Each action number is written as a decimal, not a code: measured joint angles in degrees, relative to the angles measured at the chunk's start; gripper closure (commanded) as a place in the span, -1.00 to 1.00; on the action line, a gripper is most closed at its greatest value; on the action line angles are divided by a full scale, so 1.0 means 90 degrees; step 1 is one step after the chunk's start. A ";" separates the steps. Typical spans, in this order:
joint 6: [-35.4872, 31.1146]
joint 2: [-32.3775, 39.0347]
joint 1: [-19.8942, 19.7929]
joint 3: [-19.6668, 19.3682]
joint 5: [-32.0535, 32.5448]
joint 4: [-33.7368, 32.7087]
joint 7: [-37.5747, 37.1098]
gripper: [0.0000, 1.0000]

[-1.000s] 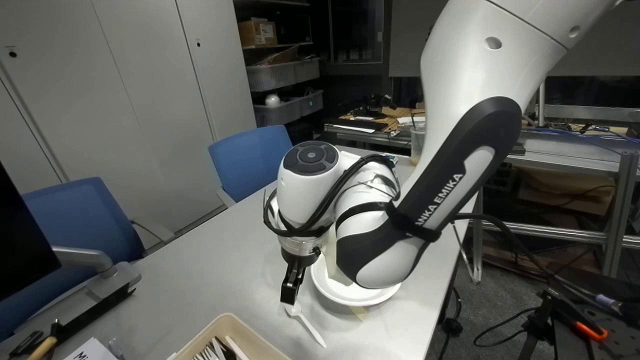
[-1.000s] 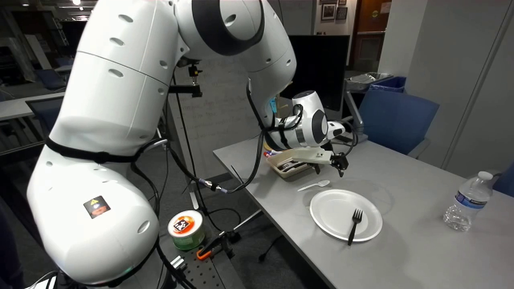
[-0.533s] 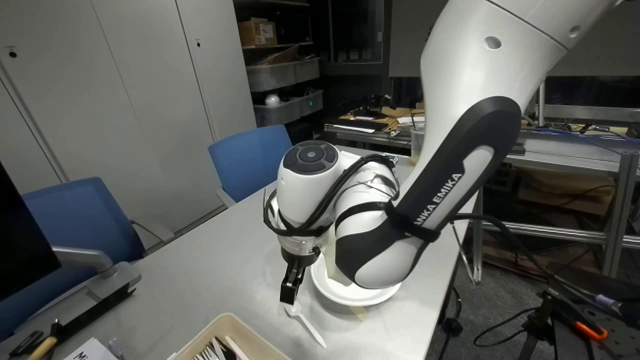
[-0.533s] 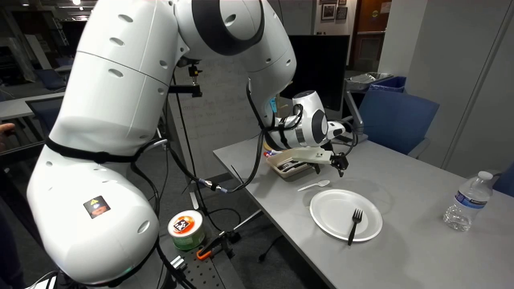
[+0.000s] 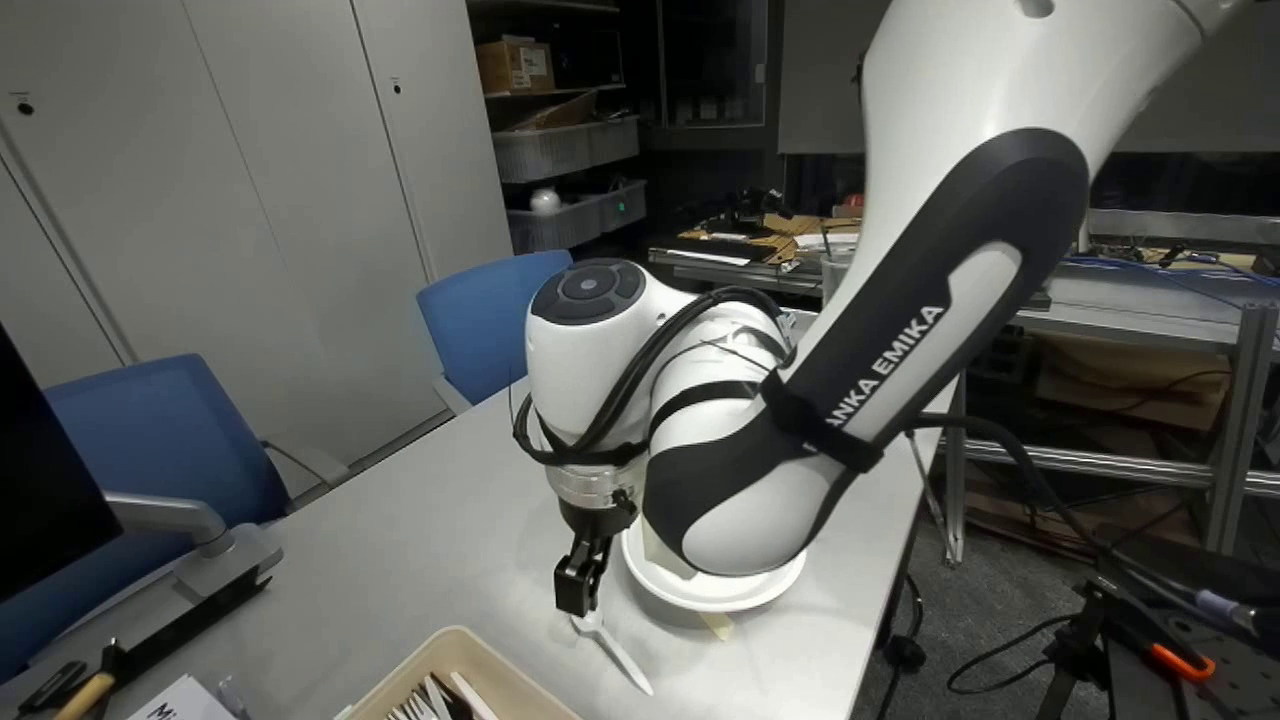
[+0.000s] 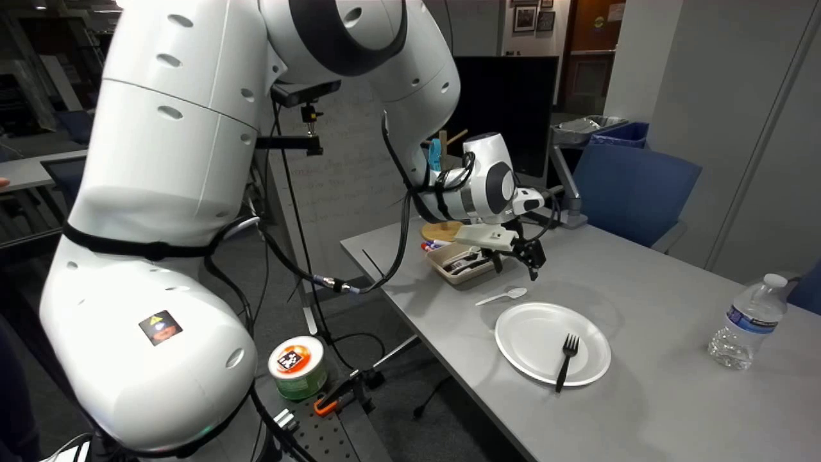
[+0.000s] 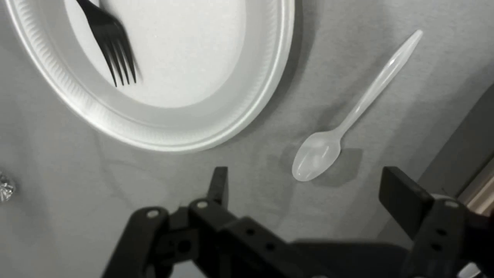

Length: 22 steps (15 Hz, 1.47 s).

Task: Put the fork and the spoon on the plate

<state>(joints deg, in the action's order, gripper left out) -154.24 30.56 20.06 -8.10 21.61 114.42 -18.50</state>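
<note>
jaws spread above counter (image 6: 648, 410) | plate (image 5: 700, 598) near counter's long edge, partly behind arm (image 5: 900, 370) in an exterior view | fork (image 7: 110, 33) on plate, handle cut off in wrist view | spoon (image 7: 335, 138) on counter beside plate

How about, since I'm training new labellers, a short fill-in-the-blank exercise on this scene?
1. The fork on the plate is ____ in colour.
2. The spoon beside the plate rests directly on the ____.
3. The gripper is not shut but ____.
4. The cap of the bottle is ____ in colour.

Missing words: black; table; open; white.
</note>
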 measured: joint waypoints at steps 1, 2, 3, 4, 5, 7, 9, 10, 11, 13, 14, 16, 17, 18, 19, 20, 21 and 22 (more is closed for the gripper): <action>0.0179 -0.0085 0.0000 0.0048 -0.0060 0.0001 -0.0020 -1.00; 0.0363 -0.0173 -0.0010 0.0118 -0.0169 0.0001 -0.0020 -1.00; 0.0528 -0.0251 -0.0031 0.0205 -0.0288 0.0002 -0.0020 -1.00; 0.0688 -0.0314 -0.0053 0.0305 -0.0427 0.0002 -0.0020 -1.00; 0.0832 -0.0354 -0.0072 0.0405 -0.0564 0.0002 -0.0020 -1.00; 0.1053 -0.0366 -0.0113 0.0598 -0.0813 0.0004 -0.0021 -1.00; 0.1173 -0.0335 -0.0137 0.0712 -0.0984 0.0009 -0.0031 -1.00; 0.1200 -0.0307 -0.0143 0.0737 -0.1047 0.0011 -0.0049 -1.00; 0.1209 -0.0275 -0.0147 0.0748 -0.1102 0.0011 -0.0063 -1.00; 0.1209 -0.0213 -0.0165 0.0751 -0.1143 0.0011 -0.0115 -1.00; 0.1209 -0.0183 -0.0182 0.0751 -0.1159 0.0010 -0.0146 -1.00; 0.1203 -0.0112 -0.0227 0.0750 -0.1205 0.0003 -0.0179 -1.00; 0.1199 -0.0074 -0.0248 0.0750 -0.1218 -0.0002 -0.0193 -1.00; 0.1195 -0.0035 -0.0265 0.0751 -0.1222 -0.0009 -0.0216 -1.00; 0.1193 0.0004 -0.0278 0.0751 -0.1222 -0.0018 -0.0242 -1.00; 0.1192 0.0044 -0.0286 0.0751 -0.1223 -0.0027 -0.0269 -1.00; 0.1189 0.0079 -0.0288 0.0751 -0.1224 -0.0035 -0.0296 -1.00; 0.1188 0.0112 -0.0289 0.0751 -0.1226 -0.0047 -0.0320 -1.00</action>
<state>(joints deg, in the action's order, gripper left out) -143.55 31.57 17.46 -1.35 10.58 114.00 -21.38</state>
